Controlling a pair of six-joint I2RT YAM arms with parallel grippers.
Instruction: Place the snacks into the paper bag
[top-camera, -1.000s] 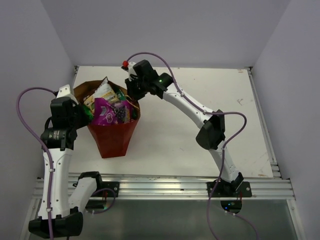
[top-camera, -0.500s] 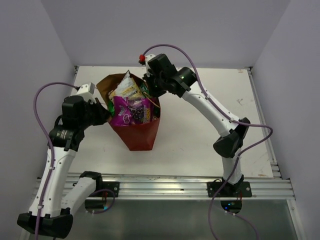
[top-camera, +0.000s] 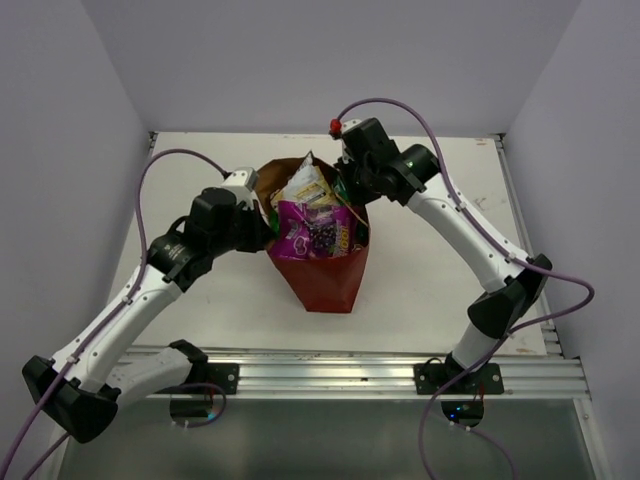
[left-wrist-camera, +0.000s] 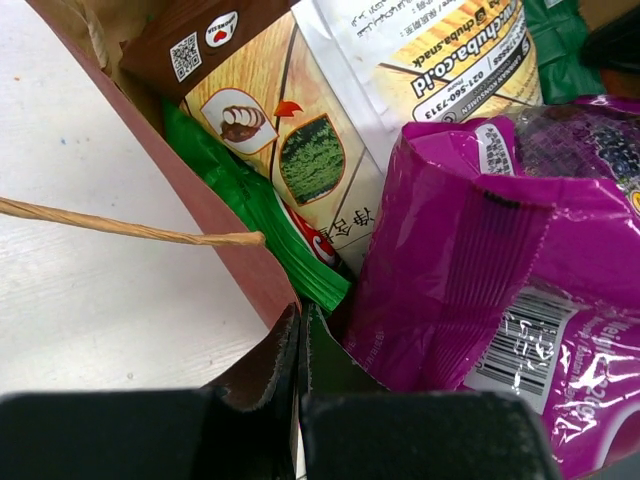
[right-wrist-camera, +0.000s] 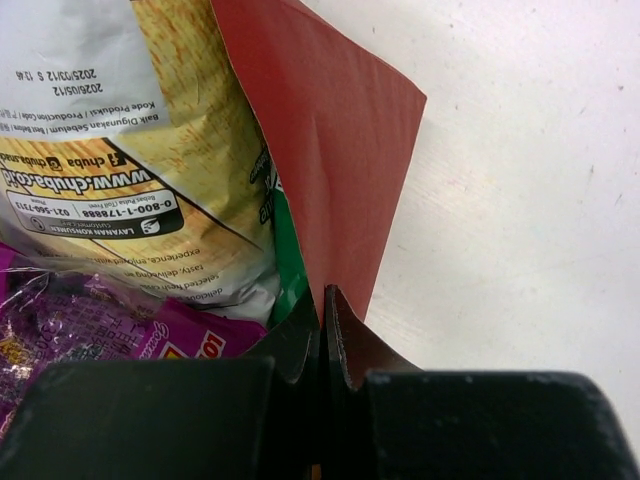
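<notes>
Pinching the paper bag (top-camera: 326, 278) by both rims

Left gripper (left-wrist-camera: 300, 325) and right gripper (right-wrist-camera: 322, 305) each have their fingers clamped flat on opposite rims of the reddish-brown bag, at the middle of the white table (top-camera: 430, 270). Inside sit the purple packet (top-camera: 316, 233), the cream-and-brown chip bag (top-camera: 305, 186), the bright green bag (left-wrist-camera: 262, 215) and, seemingly, the dark green bag (left-wrist-camera: 556, 42).

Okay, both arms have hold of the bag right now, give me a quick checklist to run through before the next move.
1. Left tool shut on paper bag rim: ok.
2. Right tool shut on the opposite rim: ok.
3. Purple packet and cream-and-brown chip bag inside: ok, sticking above the rim.
4. Small bright green bag inside: ok.
5. Dark green bag settled: cannot tell, mostly hidden.
6. Bag base resting on table: cannot tell.
</notes>
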